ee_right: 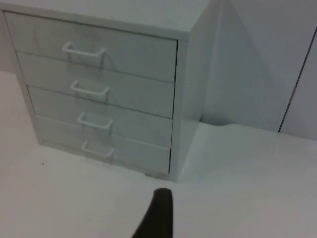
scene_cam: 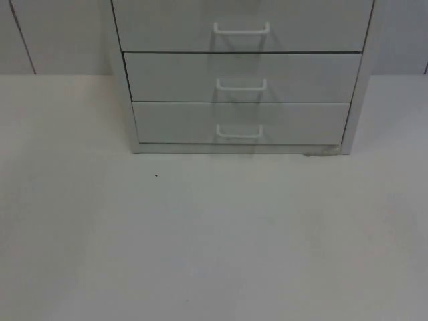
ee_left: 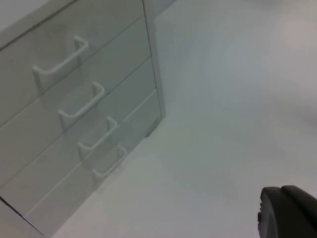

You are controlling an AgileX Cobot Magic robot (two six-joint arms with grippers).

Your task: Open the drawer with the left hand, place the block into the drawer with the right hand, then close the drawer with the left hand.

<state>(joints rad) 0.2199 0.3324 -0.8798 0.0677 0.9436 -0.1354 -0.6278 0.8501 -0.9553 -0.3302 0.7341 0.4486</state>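
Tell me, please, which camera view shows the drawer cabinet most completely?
The right wrist view: the drawer cabinet shows its top, side and four closed drawers. The top view has three drawer fronts; the left wrist view shows four at a slant.

The drawer cabinet (scene_cam: 242,77) looks like painted sheet metal, pale grey, smooth and matt, with flat drawer fronts. Its 4 handles (ee_right: 90,89) are white loops with a smooth, slightly glossy finish; whether plastic or coated metal cannot be told. The table (scene_cam: 214,241) is white, smooth and matt. The partition wall (ee_right: 257,64) is grey, plain and matt.
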